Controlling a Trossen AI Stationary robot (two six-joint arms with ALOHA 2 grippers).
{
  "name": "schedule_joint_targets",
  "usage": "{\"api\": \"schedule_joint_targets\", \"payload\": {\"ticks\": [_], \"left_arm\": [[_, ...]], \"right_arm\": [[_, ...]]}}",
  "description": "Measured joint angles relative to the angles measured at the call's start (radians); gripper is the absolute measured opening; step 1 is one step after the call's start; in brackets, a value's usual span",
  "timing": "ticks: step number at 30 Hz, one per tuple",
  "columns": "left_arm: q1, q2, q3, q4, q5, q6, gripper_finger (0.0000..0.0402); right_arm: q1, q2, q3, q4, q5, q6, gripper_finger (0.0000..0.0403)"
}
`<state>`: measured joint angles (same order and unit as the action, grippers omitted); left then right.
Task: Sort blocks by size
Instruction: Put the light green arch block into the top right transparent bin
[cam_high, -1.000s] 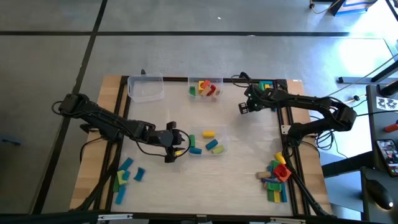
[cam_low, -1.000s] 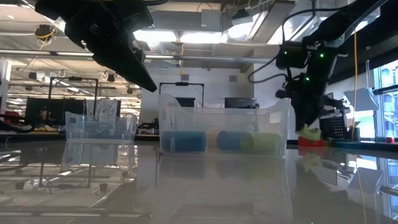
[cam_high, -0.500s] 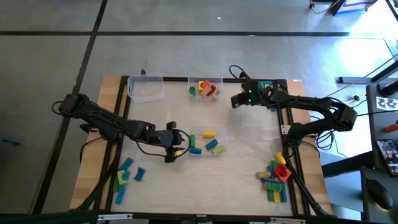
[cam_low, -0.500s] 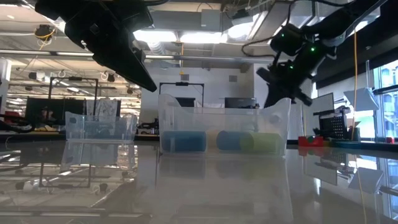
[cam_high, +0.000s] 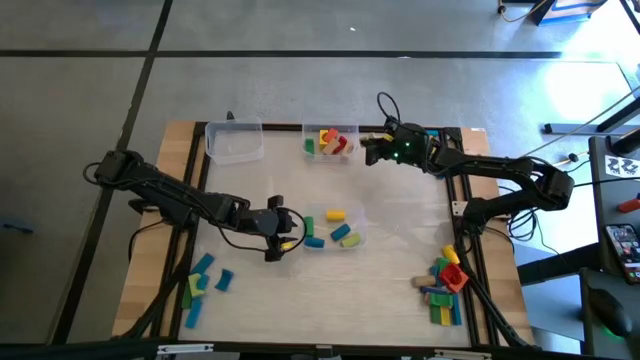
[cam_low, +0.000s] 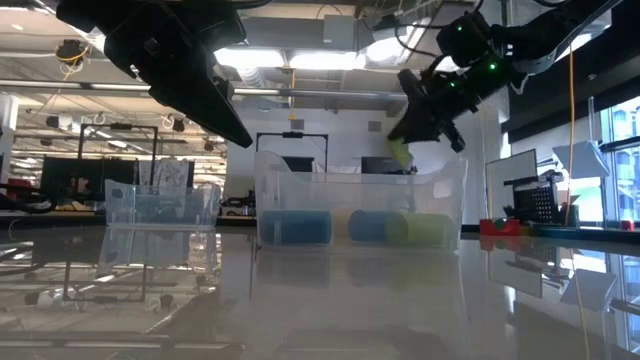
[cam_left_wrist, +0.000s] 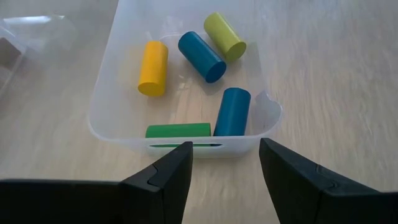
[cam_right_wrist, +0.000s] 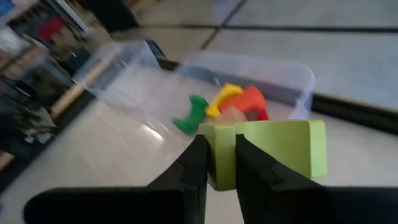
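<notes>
Right gripper (cam_right_wrist: 219, 163) clamped on lime-green block (cam_right_wrist: 273, 151), carried high just beside far tub (cam_high: 331, 143) holding red/yellow/green pieces; left gripper (cam_left_wrist: 224, 163) spread, hovering by middle tub (cam_left_wrist: 106, 127)

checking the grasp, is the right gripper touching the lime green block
Touching: in the right wrist view the right gripper is shut on the lime green block, fingers pinching its near edge.

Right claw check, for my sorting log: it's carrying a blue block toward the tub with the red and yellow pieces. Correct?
Not quite: the block in the right claw is light green, not blue, as the right wrist view shows. It is indeed near the tub with red and yellow pieces.
</notes>
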<state>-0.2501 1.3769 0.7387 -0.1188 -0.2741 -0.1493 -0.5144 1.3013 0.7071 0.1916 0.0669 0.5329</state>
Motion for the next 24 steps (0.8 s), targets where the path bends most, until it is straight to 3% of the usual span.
{"api": "schedule_joint_targets", "payload": {"ticks": [10,19,24], "left_arm": [[0.002,0.000,0.000,0.002,0.000,0.000,0.0182],[0.002,0.000,0.000,0.002,0.000,0.000,0.0182],[0.002,0.000,0.000,0.002,0.000,0.000,0.0182]], "right_arm": [[0.006,0.152,0.001,0.267,-0.079,-0.015,0.0060],[0.004,0.310,0.001,0.445,-0.043,-0.045,0.0060],[0.004,0.353,0.001,0.474,0.039,-0.044,0.0060]]}}
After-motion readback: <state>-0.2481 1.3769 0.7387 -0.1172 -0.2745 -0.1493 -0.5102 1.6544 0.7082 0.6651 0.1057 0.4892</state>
